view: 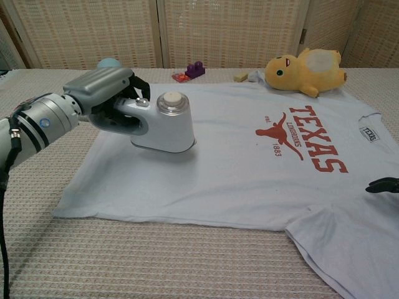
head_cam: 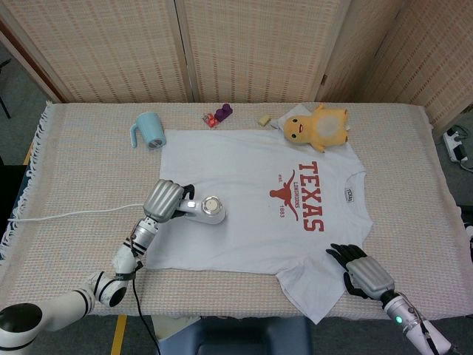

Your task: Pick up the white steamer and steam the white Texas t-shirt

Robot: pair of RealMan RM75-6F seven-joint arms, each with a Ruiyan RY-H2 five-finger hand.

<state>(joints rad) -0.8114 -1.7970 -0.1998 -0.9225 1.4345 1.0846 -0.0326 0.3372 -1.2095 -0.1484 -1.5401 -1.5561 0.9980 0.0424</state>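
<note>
The white Texas t-shirt (head_cam: 259, 214) lies spread flat on the table, its red print (view: 303, 142) facing up. My left hand (head_cam: 164, 198) grips the handle of the white steamer (head_cam: 208, 210), which is held just above the shirt's left part. In the chest view the steamer (view: 163, 124) is head-down just above the fabric with my left hand (view: 106, 92) wrapped around its handle. My right hand (head_cam: 362, 272) rests on the shirt's near right sleeve with fingers spread, holding nothing. Only its dark fingertips (view: 383, 185) show at the chest view's right edge.
A yellow plush toy (head_cam: 318, 126) lies at the shirt's far edge. A light blue cup (head_cam: 148, 129) lies at the far left, with small purple and red blocks (head_cam: 219, 115) and a pale piece (head_cam: 263, 119) behind the shirt. The steamer's white cord (head_cam: 74, 214) trails left. Folding screens stand behind.
</note>
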